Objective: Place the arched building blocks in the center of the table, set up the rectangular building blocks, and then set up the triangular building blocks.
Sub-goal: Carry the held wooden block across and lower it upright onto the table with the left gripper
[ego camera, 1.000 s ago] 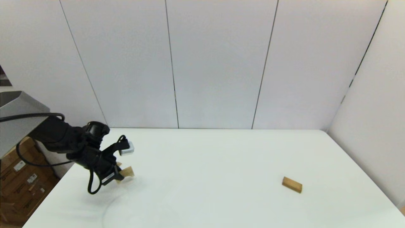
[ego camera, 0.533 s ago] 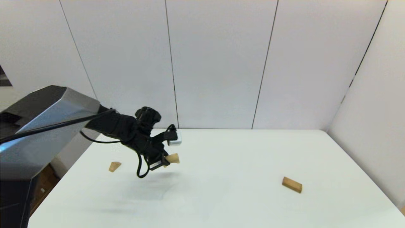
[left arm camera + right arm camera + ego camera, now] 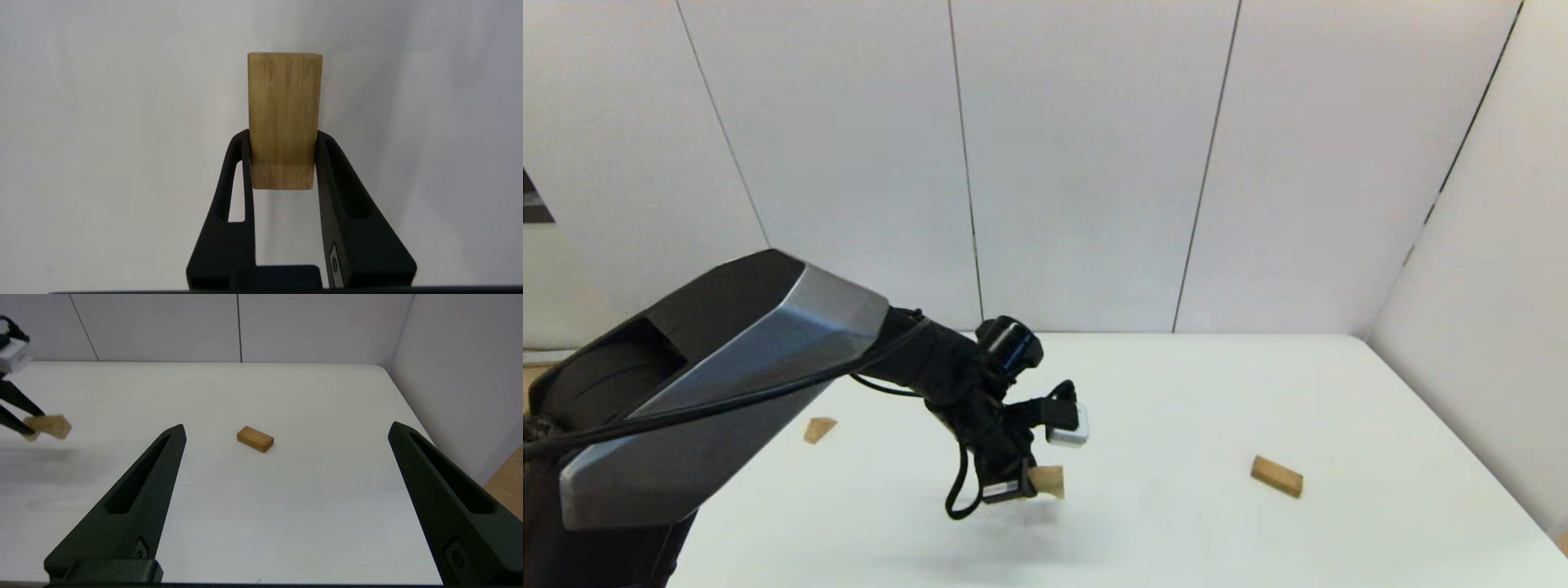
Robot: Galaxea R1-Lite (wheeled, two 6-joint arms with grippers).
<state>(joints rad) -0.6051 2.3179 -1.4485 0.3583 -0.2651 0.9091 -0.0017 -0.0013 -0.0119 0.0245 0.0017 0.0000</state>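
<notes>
three wooden blocks in all: one arched block (image 3: 1048, 480), one rectangular block (image 3: 1276, 476) and one triangular block (image 3: 819, 429). one white table (image 3: 1176, 392) carries them. two grippers: one left gripper (image 3: 282, 141) and one right gripper (image 3: 286, 430), each with two black fingers.

the left hand (image 3: 282, 141) clamps the arched building blocks (image 3: 284, 118) above the table (image 3: 102, 143).

Small light-wood wedge (image 3: 819, 429) lies near the white table's (image 3: 1176, 539) left edge; flat tan wooden slab (image 3: 1276, 476) toward its right edge.
</notes>
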